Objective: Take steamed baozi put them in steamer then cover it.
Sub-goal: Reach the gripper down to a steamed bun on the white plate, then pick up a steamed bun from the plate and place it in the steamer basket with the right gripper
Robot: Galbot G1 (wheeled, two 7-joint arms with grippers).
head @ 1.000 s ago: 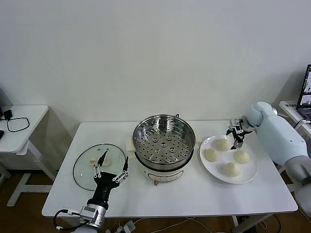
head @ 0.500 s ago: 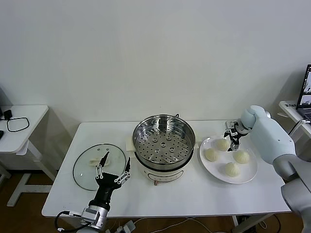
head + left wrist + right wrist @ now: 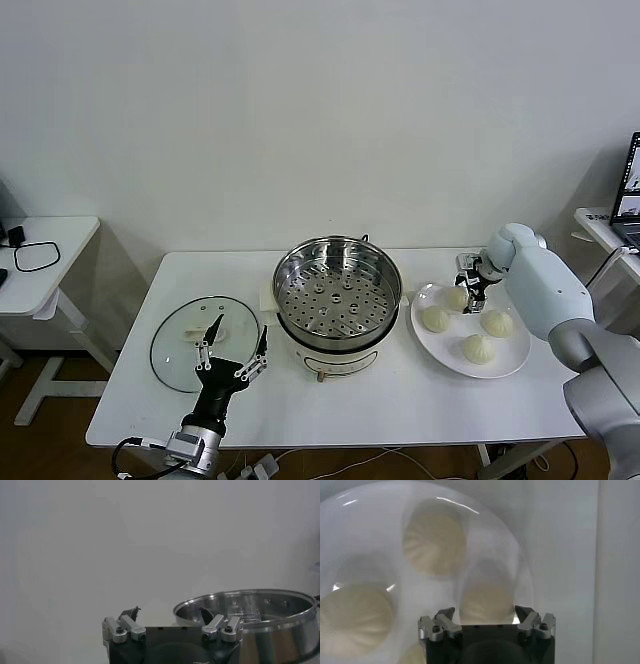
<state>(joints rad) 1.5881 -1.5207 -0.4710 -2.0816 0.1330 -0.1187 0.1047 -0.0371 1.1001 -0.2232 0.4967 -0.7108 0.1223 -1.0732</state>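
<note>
The steamer (image 3: 338, 295) stands mid-table, its shiny perforated basket uncovered and holding nothing. Four steamed baozi lie on a white plate (image 3: 514, 361) to its right. My right gripper (image 3: 472, 285) hangs open just above the farthest baozi (image 3: 457, 298). In the right wrist view that baozi (image 3: 487, 597) lies between the spread fingers of the right gripper (image 3: 485, 614), apart from them. My left gripper (image 3: 232, 346) stands open and holds nothing near the table's front left. In the left wrist view the left gripper (image 3: 170, 614) faces the wall, with the steamer (image 3: 260, 617) off to the right.
A glass lid (image 3: 180, 350) with a cream handle lies flat on the table left of the steamer, partly behind the left gripper. A small side table (image 3: 40, 265) with a black cable stands at far left. A laptop (image 3: 632, 185) shows at the right edge.
My right gripper has moved left and settled over the far baozi on the plate, still open. The left gripper has stayed almost still.
</note>
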